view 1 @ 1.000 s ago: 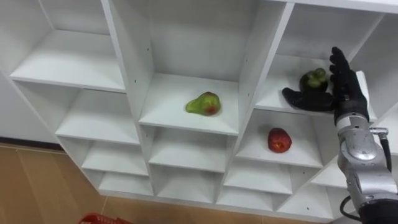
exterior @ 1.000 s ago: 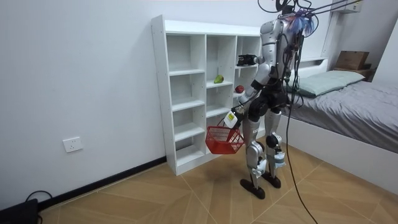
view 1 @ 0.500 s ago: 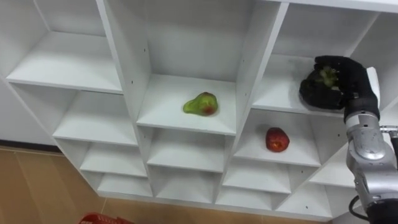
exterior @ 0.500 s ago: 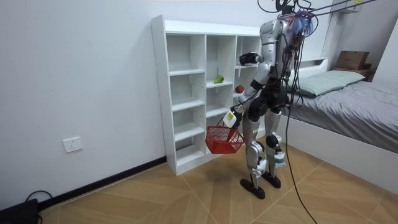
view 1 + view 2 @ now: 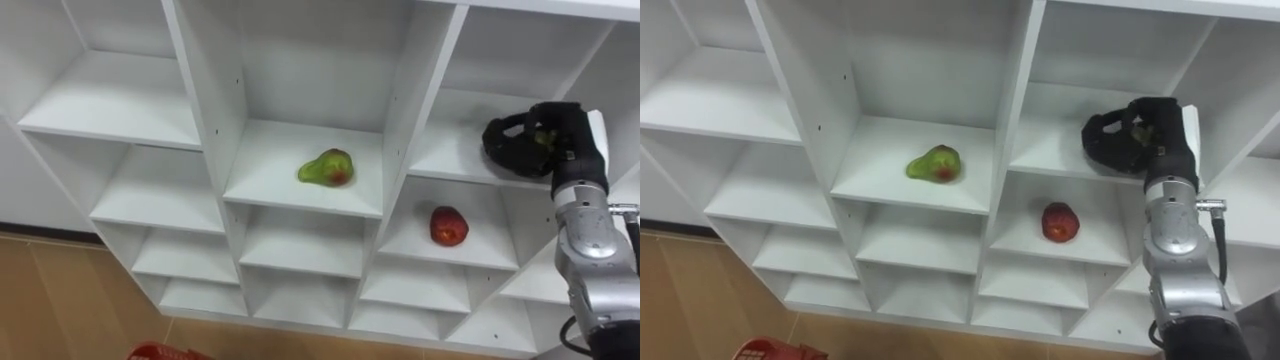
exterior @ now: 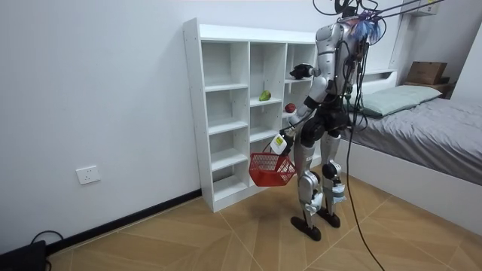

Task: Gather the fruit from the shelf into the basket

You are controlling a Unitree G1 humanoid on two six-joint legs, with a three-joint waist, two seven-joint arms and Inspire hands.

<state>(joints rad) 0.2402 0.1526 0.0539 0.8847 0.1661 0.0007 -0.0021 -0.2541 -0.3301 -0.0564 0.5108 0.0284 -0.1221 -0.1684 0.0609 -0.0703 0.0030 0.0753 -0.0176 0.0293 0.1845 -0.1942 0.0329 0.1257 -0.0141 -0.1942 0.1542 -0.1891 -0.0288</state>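
Note:
My right hand [image 5: 553,141] is in the white closet's [image 5: 403,110] upper right compartment, its fingers curled round a dark green-topped fruit [image 5: 543,134] that mostly hides inside the grip. A green-red pear [image 5: 327,167] lies in the middle compartment. One shelf below my hand sits a red apple [image 5: 449,226]. In the room view my left hand [image 6: 284,141] hangs low and holds the handle of a red basket [image 6: 271,169], whose rim [image 5: 160,352] shows at the eye view's lower edge. I stand upright facing the closet.
The closet's other compartments hold nothing. A bed [image 6: 422,128] with a pillow stands close behind me at the room view's right, a cardboard box [image 6: 427,71] beyond it. The floor is wooden.
My right hand went from flat beside the dark green-topped fruit to curled tightly round it. The pear, the apple and the basket have stayed put.

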